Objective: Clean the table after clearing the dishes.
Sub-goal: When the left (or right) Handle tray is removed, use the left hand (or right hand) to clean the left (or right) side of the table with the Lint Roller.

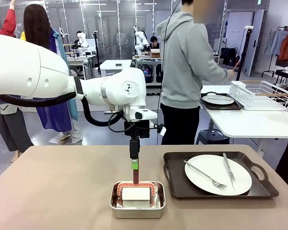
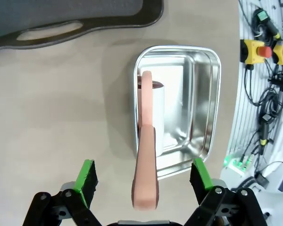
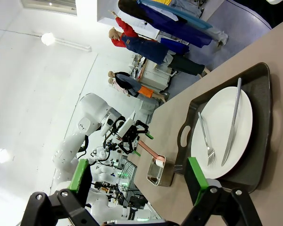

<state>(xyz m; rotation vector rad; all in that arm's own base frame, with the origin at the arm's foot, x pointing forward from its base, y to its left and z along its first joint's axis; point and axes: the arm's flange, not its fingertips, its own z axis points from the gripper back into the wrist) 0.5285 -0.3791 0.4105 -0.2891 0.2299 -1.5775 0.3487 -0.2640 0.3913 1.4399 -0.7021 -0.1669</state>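
Note:
On the taupe table (image 1: pixel 53 191) lies a dark brown tray (image 1: pixel 175 184) with a white plate (image 1: pixel 218 175), a fork (image 1: pixel 204 175) and a knife (image 1: pixel 229 170). A steel pan (image 1: pixel 137 200) at the front middle holds a white-headed cleaning tool (image 1: pixel 136 192), whose pink handle (image 2: pixel 145 155) rises out of the pan. My left gripper (image 1: pixel 134 165) hangs over the pan, open, its green pads (image 2: pixel 87 176) well apart on either side of the handle. My right gripper (image 3: pixel 137 176) is open and empty, off the table's side, facing the plate (image 3: pixel 221 132).
A person in a grey hoodie (image 1: pixel 187 57) stands beyond the far edge at a white table (image 1: pixel 249 122). That table carries a second tray with a plate (image 1: pixel 218 99) and a white wire rack (image 1: pixel 259 93). Emergency-stop boxes and cables (image 2: pixel 264 47) lie past the table's edge.

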